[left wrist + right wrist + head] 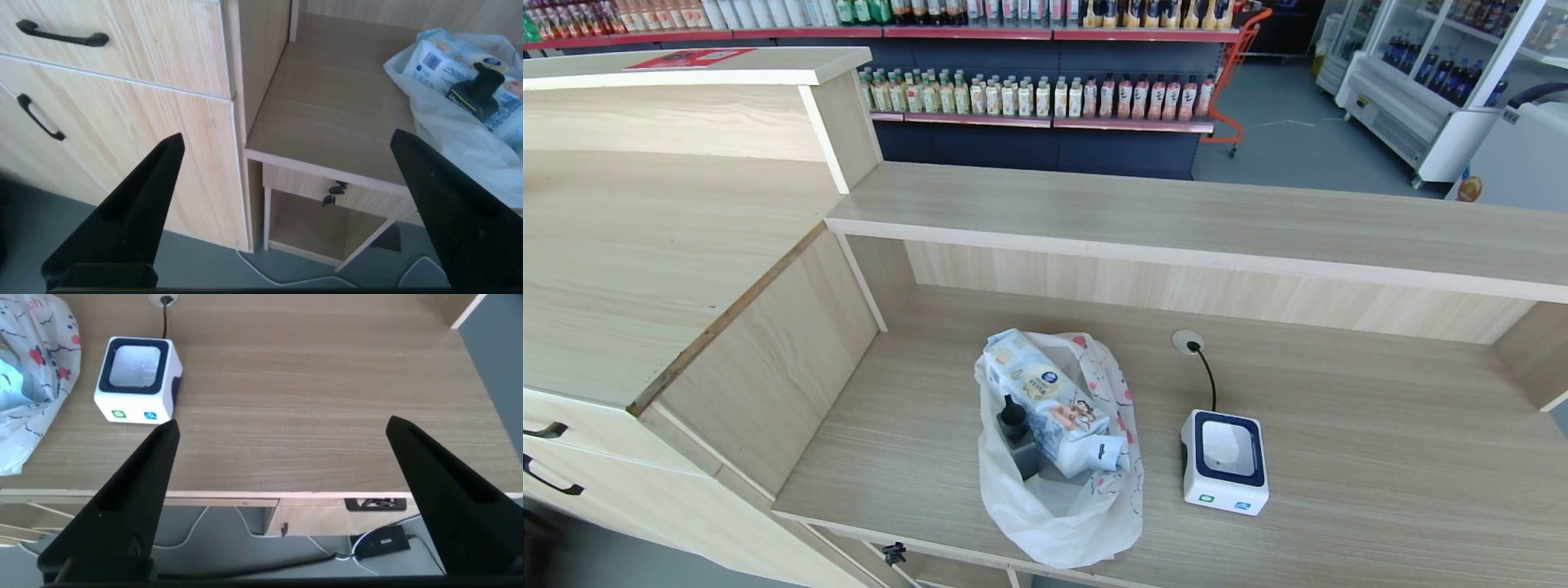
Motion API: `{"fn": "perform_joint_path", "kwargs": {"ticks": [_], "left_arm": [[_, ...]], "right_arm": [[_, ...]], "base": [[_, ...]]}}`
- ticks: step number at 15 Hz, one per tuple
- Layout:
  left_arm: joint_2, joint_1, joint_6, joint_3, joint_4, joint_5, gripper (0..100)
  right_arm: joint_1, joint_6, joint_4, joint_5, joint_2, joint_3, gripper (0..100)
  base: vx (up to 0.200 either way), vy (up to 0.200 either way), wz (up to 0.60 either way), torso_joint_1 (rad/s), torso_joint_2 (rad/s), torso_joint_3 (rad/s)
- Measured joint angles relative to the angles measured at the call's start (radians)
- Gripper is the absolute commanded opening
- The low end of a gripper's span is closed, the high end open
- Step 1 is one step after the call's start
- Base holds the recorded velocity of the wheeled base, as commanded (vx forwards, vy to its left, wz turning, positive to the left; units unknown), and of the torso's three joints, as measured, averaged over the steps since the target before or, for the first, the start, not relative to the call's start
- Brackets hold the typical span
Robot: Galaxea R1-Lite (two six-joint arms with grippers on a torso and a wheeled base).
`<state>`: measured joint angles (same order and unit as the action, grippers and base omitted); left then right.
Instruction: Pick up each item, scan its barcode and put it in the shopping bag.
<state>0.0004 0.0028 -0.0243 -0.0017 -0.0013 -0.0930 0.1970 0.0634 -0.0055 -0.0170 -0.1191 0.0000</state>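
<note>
Your tabletop [1380, 457] carries it all. The shopping bag [1054, 523] slumps right at the front edge, so a snagged finger could drag it off. The tissue pack [1045, 400] pokes out of the bag's mouth and may slide free. The scanner [1225, 461] sits just beside the bag, and a dark bottle [1015, 433] stands inside it. Left gripper [288, 139] and right gripper [282, 423] hang spread wide and empty, off that edge.

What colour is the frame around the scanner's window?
Dark blue, on the white scanner; clearest in the head view.
</note>
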Motion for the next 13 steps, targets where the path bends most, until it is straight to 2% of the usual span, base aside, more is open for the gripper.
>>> {"fn": "perform_joint_path", "kwargs": {"ticks": [13], "left_arm": [[0.000,0.000,0.000,0.000,0.000,0.000,100]], "right_arm": [[-0.001,-0.001,-0.002,0.000,0.028,0.000,100]], "base": [[0.000,0.000,0.00,0.000,0.00,0.000]]}}
